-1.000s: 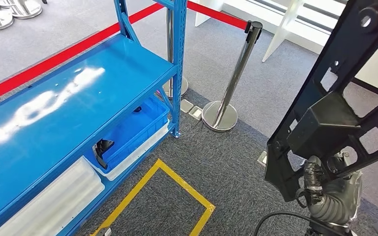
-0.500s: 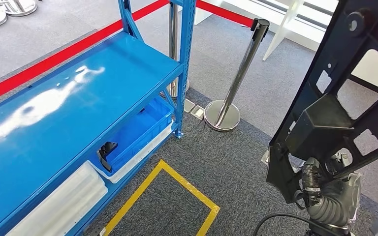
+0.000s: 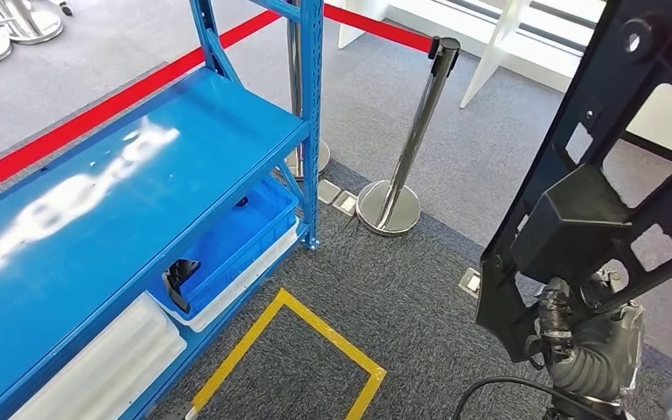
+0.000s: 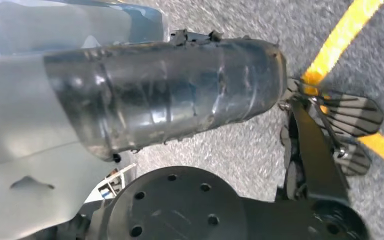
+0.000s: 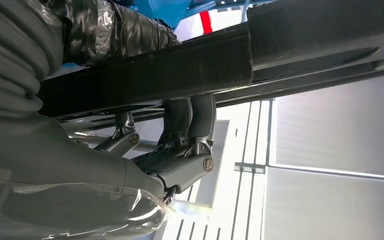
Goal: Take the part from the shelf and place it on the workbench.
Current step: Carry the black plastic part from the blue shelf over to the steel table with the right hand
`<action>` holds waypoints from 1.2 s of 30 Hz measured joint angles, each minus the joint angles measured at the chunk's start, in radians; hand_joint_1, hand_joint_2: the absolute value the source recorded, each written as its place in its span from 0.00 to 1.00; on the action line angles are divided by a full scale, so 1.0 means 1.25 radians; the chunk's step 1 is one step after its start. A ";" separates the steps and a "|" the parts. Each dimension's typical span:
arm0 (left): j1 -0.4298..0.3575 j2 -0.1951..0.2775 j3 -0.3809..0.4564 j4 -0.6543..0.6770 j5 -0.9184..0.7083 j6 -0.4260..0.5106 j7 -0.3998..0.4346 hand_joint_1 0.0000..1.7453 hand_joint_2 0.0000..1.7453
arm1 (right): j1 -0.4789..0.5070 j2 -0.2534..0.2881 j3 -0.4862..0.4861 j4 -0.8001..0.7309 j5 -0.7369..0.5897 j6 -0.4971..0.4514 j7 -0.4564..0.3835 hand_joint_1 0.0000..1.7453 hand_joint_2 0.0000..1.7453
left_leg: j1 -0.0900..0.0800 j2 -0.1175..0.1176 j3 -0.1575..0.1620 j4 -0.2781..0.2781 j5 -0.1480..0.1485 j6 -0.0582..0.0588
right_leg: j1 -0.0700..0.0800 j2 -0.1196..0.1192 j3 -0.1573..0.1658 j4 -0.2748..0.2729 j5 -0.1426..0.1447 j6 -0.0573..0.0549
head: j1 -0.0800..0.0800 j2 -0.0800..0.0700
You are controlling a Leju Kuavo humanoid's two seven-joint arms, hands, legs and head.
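A large black frame part (image 3: 595, 201) with several cut-outs rises at the right of the head view, and my right hand (image 3: 591, 346) grips its lower end from below. In the right wrist view the part (image 5: 280, 55) runs across as a dark bar with my right hand (image 5: 180, 145) curled under it. My left hand (image 4: 180, 95) hangs over the carpet with nothing in it, its taped thumb and dark fingers (image 4: 350, 112) apart. The blue shelf (image 3: 140, 175) stands at the left, its top level bare.
On the shelf's lower level sit a blue bin (image 3: 236, 236) with a small black part (image 3: 178, 278) at its end, and a white tray (image 3: 105, 367). A chrome stanchion (image 3: 407, 149) with a red belt (image 3: 96, 109) stands beyond. Yellow floor tape (image 3: 315, 324) marks the carpet.
The whole head picture has swayed slightly right and back left, so the camera moved. The black part stays in my right hand in the same pose.
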 joint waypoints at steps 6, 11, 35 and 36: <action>0.000 0.006 0.000 0.000 0.005 0.000 0.000 0.00 0.00 | 0.004 0.000 0.000 0.005 0.000 -0.002 0.005 1.00 1.00 | 0.001 -0.003 0.050 -0.124 0.081 -0.015 | -0.018 0.005 -0.033 0.097 -0.057 0.031 | -0.002 0.000; -0.001 0.001 0.000 0.000 0.006 0.000 -0.001 0.00 0.00 | 0.007 -0.003 -0.001 0.003 0.003 -0.002 0.006 1.00 1.00 | 0.001 -0.005 0.043 -0.123 0.080 0.019 | -0.020 0.007 -0.058 0.146 -0.085 0.043 | 0.000 0.000; 0.001 0.017 -0.006 0.000 0.011 -0.005 -0.004 0.00 0.00 | 0.010 -0.007 -0.007 0.005 0.004 -0.004 0.009 1.00 1.00 | -0.003 0.001 0.033 -0.084 0.066 0.001 | -0.020 0.003 -0.030 0.072 -0.038 0.029 | 0.000 0.000; -0.001 0.018 -0.006 0.000 0.011 -0.005 -0.004 0.00 0.00 | 0.010 -0.007 -0.007 0.005 0.004 -0.004 0.010 1.00 1.00 | -0.004 0.000 0.052 -0.120 0.077 0.005 | -0.020 0.004 -0.036 0.087 -0.046 0.033 | 0.001 0.000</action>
